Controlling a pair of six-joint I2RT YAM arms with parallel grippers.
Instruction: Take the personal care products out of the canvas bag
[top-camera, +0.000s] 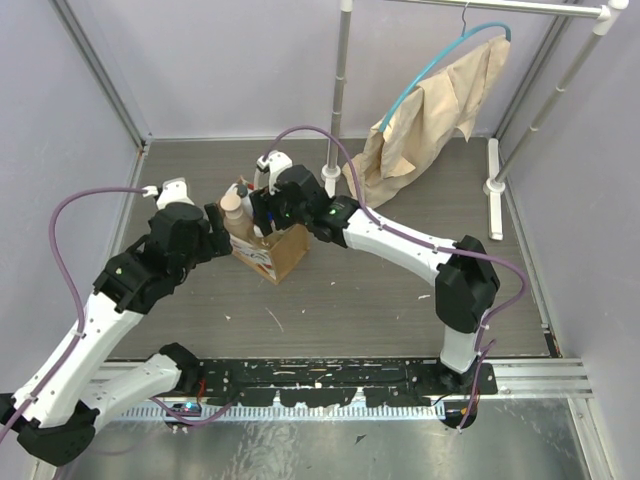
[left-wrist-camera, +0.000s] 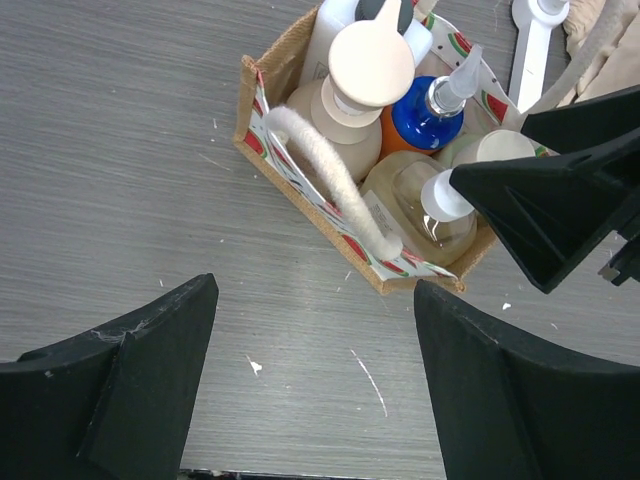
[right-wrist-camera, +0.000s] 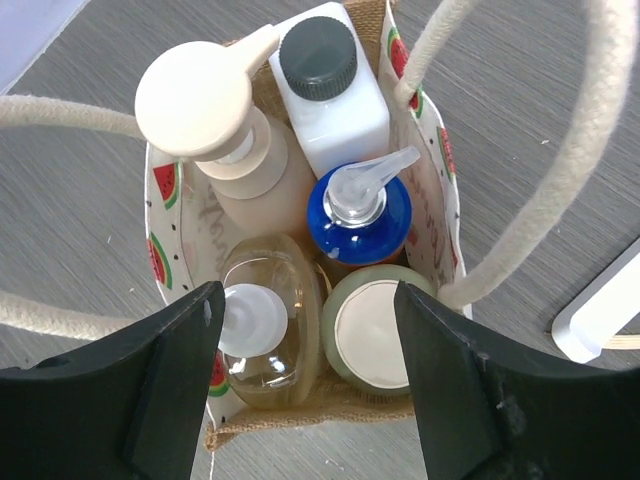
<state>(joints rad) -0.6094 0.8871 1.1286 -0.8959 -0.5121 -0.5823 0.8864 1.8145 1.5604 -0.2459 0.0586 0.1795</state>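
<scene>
Hovering my right gripper (right-wrist-camera: 305, 300), fingers spread, above the canvas bag (right-wrist-camera: 432, 180) on the worktop (right-wrist-camera: 500, 60), bottles (right-wrist-camera: 250, 160) all inside. My left gripper (left-wrist-camera: 312, 290) hangs spread beside it. Next, I'd descend around the green jar (right-wrist-camera: 378, 335) and close.

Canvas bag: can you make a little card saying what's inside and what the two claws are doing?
Bag: tan-brown fabric tote with cream rope handles, upright
Inside: tan bottle with peach pump cap; white flat-sided bottle with dark cap; blue-topped pump bottle; clear amber bottle with white cap; olive-green jar with pale lid
Taken out: none seen
Left claw: open, beside bag
Right claw: open, above bottles
</scene>
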